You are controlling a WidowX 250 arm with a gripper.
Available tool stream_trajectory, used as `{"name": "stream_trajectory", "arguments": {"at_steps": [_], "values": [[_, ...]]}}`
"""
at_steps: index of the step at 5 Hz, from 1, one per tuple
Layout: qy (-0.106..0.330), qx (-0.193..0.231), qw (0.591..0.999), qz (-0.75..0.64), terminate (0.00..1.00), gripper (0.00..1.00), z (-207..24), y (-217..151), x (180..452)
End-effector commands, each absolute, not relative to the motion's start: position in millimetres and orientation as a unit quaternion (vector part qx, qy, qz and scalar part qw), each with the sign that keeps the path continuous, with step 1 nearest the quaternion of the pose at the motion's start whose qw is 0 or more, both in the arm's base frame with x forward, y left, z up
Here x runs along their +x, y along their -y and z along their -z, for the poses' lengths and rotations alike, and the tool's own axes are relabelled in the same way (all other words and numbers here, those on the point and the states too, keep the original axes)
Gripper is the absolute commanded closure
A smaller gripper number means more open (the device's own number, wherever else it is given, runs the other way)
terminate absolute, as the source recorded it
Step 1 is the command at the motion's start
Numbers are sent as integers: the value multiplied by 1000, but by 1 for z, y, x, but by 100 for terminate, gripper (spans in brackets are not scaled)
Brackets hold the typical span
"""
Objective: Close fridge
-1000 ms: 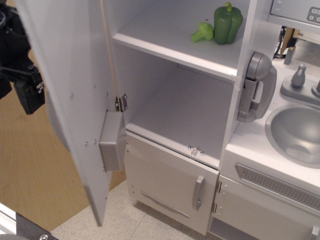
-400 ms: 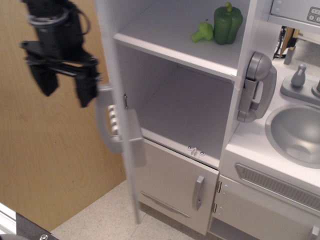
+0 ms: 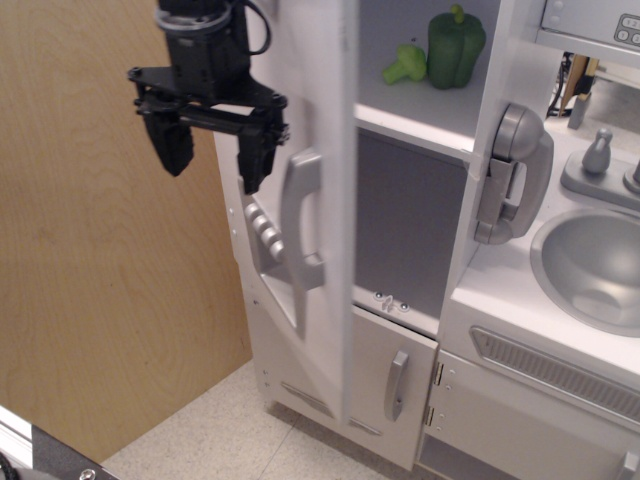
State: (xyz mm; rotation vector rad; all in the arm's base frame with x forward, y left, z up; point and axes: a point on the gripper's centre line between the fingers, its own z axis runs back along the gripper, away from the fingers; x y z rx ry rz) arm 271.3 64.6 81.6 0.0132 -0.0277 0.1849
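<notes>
The fridge (image 3: 415, 215) is a tall white toy cabinet with white shelves. Its large door (image 3: 310, 110) stands partly open, swung most of the way toward the cabinet, with its edge facing me. The door's vertical grey handle (image 3: 300, 220) and grey button dispenser recess (image 3: 262, 235) face left. My black gripper (image 3: 212, 150) is open and empty, with its fingers pointing down. Its right finger (image 3: 252, 155) is against the door's outer face beside the handle's top. A green pepper (image 3: 455, 45) and a small green vegetable (image 3: 405, 63) sit on the upper shelf.
A smaller lower door with a short grey handle (image 3: 396, 385) is below. A grey toy phone (image 3: 512, 175) hangs on the fridge side. A grey sink (image 3: 592, 265) with tap (image 3: 600, 160) is at the right. A wooden wall panel (image 3: 100, 300) is at the left.
The fridge door has swung from wide open toward the cabinet, its outer face now showing. My gripper has moved right with it, staying against the door.
</notes>
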Motion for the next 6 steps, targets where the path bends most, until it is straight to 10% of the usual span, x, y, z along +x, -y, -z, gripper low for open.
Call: {"name": "stream_trajectory", "arguments": {"at_steps": [1,6], "values": [[38,-6,992,-117,0,0,-97,-55,309],[56,-14,987,-148,0,0,-106,-42,350]]}}
